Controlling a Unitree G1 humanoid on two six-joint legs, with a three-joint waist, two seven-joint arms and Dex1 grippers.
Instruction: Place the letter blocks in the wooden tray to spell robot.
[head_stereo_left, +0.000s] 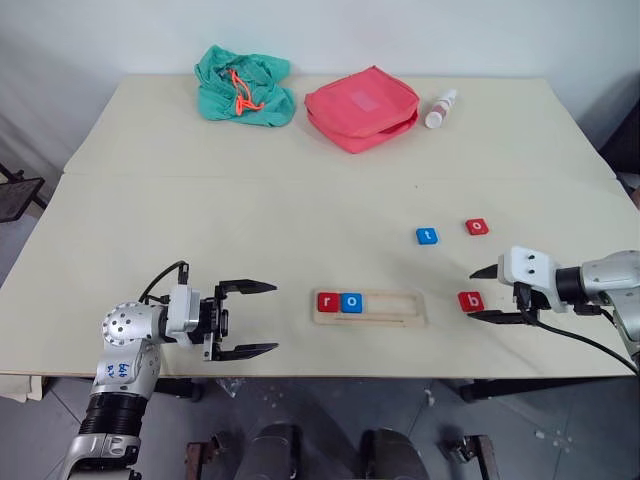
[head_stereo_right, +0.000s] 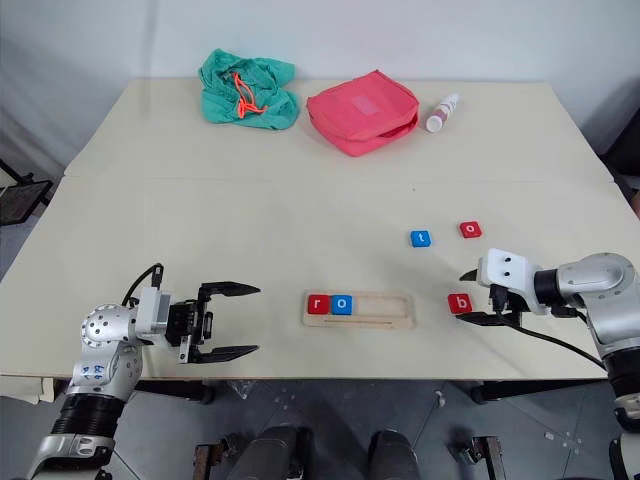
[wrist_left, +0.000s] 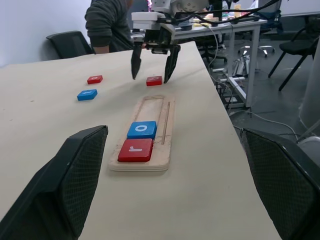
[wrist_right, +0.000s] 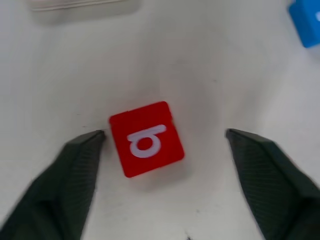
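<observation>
Letter blocks (head_stereo_left: 471, 301) mid-spelling: red "r" (head_stereo_left: 328, 302) and blue "o" (head_stereo_left: 351, 302) seated at wooden tray's (head_stereo_left: 400, 318) left end near table's (head_stereo_left: 200, 220) front edge. Right gripper (head_stereo_left: 487, 292), fingers apart, straddling red "b", apparently next to fill slot 3. Blue "t" (head_stereo_left: 427, 236), red "o" (head_stereo_left: 477, 227) waiting farther back. Left gripper (head_stereo_left: 262, 318) spread wide, idle.

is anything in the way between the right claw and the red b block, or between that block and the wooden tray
Nothing visible. The right claw straddles the red b block, fingers apart and not touching it. Bare table separates the block from the wooden tray, whose third slot is empty.
</observation>
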